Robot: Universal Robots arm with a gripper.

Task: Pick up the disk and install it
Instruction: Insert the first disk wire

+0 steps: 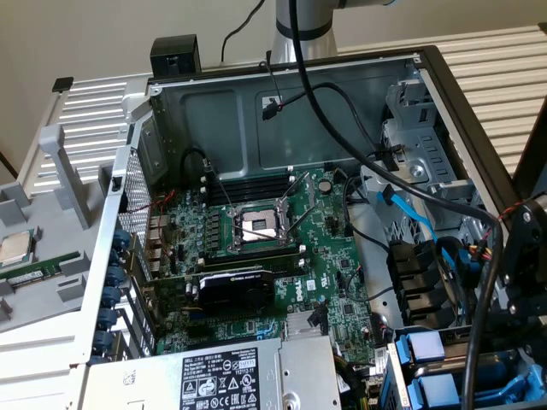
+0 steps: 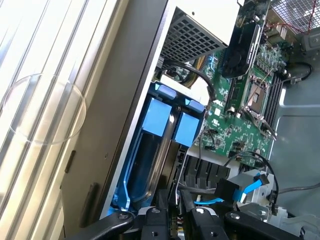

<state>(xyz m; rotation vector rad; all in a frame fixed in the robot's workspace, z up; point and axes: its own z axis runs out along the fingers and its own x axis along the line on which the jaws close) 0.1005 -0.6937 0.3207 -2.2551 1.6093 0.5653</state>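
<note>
The disk's silver face and white label do not show in either view. Two bright blue carrier fronts (image 2: 155, 117) (image 2: 188, 129) sit side by side in the drive bay at the case's corner. They appear in the exterior view at the lower right as pale blue tabs (image 1: 425, 346) (image 1: 438, 391). My black gripper (image 2: 177, 215) hovers just above this bay, at the exterior view's right edge (image 1: 520, 282). It is shut, and only loose wires show past its fingers (image 2: 161, 202).
The open case holds a green motherboard (image 1: 333, 256) with a CPU socket (image 1: 256, 226), a black graphics card (image 1: 235, 290) and a grey power supply box (image 1: 214, 380). Thick black cables (image 1: 402, 188) cross over the bay. A small CPU chip (image 1: 13, 248) lies outside the case.
</note>
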